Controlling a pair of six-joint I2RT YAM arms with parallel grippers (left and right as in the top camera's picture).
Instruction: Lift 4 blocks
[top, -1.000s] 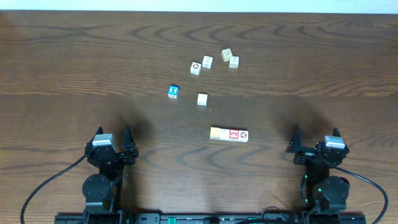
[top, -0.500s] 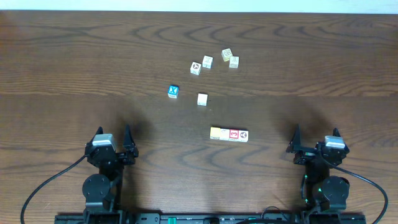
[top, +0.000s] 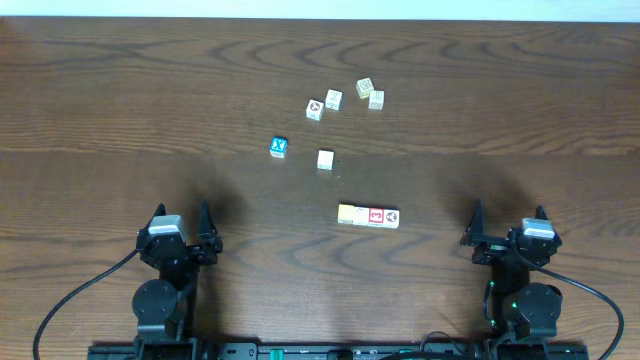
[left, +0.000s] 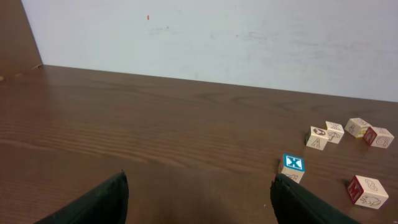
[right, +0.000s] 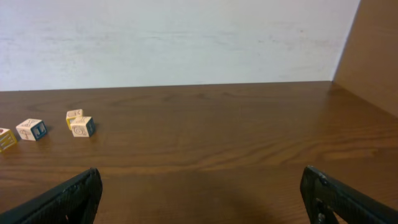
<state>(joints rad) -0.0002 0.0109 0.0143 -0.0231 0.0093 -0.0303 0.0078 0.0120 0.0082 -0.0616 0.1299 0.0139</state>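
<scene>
Blocks (top: 368, 215) | touching row | between left claw (top: 182, 212) and right claw (top: 508, 212), untouched

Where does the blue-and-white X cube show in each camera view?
Overhead: blue-and-white X cube, centre-left, left of the lone cream block.
Left wrist: lower right, up-left of that block.
Right wrist: not in it.
Shared landmark: the far cluster's rightmost cream block, seen in all three.

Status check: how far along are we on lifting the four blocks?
Done: the four blocks are lined up in one row. In hand: nothing, since the left gripper and right gripper are both open, empty and well short of the row. Left: the approach, the grip and the whole lift.
</scene>
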